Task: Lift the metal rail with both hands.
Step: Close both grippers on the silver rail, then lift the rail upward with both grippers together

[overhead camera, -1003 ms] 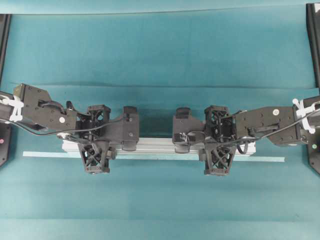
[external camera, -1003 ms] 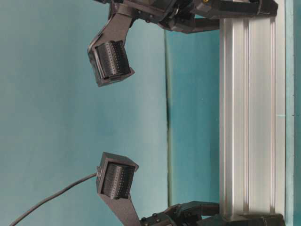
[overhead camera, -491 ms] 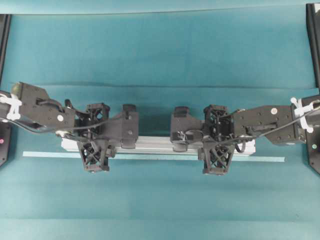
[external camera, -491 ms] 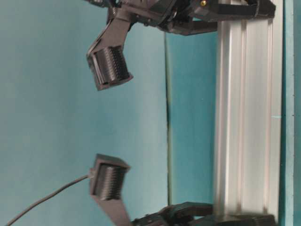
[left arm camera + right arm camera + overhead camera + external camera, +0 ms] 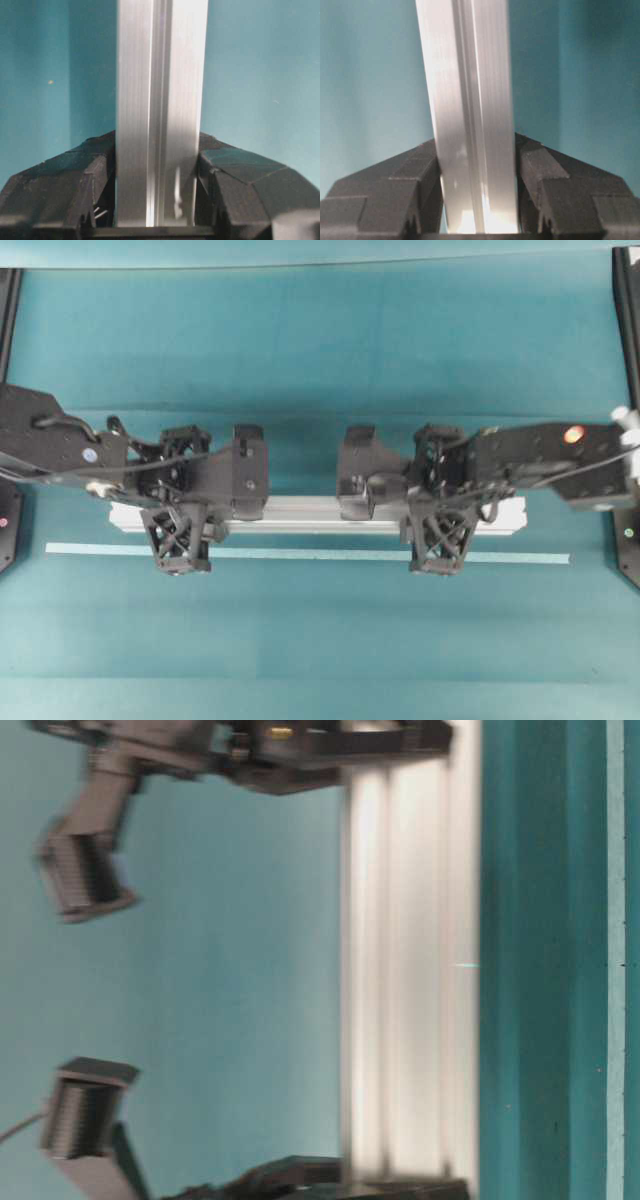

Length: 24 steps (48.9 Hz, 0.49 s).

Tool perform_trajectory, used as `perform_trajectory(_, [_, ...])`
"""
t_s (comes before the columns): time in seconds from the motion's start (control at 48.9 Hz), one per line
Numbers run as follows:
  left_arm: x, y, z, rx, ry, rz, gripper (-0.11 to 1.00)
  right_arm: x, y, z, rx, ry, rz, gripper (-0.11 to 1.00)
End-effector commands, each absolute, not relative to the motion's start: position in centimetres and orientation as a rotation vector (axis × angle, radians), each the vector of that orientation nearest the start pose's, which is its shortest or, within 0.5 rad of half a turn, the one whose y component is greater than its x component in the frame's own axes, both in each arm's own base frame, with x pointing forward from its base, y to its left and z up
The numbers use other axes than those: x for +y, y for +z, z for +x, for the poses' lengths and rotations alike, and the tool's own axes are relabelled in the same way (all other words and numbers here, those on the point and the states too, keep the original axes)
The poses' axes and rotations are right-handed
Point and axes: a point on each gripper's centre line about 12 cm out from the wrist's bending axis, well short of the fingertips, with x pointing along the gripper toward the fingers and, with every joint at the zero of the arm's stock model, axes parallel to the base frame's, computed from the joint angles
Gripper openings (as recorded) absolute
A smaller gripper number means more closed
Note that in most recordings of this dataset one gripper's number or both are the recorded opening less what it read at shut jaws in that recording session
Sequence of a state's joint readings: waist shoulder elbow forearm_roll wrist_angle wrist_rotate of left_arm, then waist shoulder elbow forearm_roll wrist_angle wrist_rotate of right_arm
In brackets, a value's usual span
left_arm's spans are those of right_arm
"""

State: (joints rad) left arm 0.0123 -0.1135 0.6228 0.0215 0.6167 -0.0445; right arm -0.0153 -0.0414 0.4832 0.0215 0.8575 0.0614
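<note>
Since a second ago the metal rail (image 5: 318, 514) has risen clear of the teal worktop (image 5: 320, 640) and the pale tape strip (image 5: 300, 553), its long axis level, running left to right overhead, left gripper (image 5: 178, 510) and right gripper (image 5: 437, 512) reaching inward, each clamped across it near an end.

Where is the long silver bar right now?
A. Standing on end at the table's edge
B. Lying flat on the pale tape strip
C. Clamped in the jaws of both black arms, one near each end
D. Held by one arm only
C: the metal rail sits between the jaws of the left gripper and the right gripper, apart from the tape strip; both wrist views show it pinched.
</note>
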Motion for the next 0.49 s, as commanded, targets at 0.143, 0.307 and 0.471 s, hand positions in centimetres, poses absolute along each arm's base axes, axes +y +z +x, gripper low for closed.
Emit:
perform_trajectory(0.143, [0.5,24.1,34.7,1.026,0.036,-0.022,0.36,-0.3,22.8,35.3,1.26,-0.041,0.114,0.38])
perform_trajectory(0.307, [0.5,26.2,34.6,1.01,0.037,-0.022,0.36,-0.3,25.0,35.4,1.245,-0.045,0.13,0.38])
perform_trajectory(0.471, [0.5,27.3,34.4,1.01,0.038,-0.022,0.36,-0.4,27.6,35.6,1.24,-0.059,0.155,0.38])
